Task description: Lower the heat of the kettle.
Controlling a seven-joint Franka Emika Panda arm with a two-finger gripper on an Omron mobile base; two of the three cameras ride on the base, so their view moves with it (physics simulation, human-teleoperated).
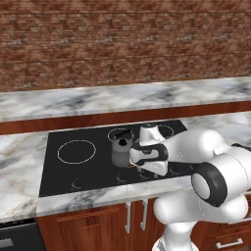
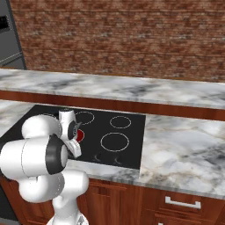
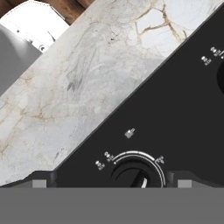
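The small grey kettle [image 1: 121, 151] with its dark arched handle stands on the front-middle burner of the black cooktop [image 1: 63, 171]. A red glow [image 2: 79, 134] shows on the burner under it. My gripper [image 1: 146, 171] points down at the cooktop's front edge, just right of and in front of the kettle. In the hand view the gripper [image 3: 111, 181] is open, with its dark fingertips [image 3: 43, 178] wide apart on either side of a round black knob [image 3: 133, 175] that has a white arc dial. The fingers do not touch the knob.
Other knobs [image 1: 77, 184] line the cooktop's front strip. White burner rings [image 1: 76, 151] mark the other zones. Marble counter [image 3: 78, 87] borders the cooktop, with a raised marble ledge [image 1: 122, 95] and brick wall behind. Wooden cabinet doors and drawers [image 2: 182, 203] are below.
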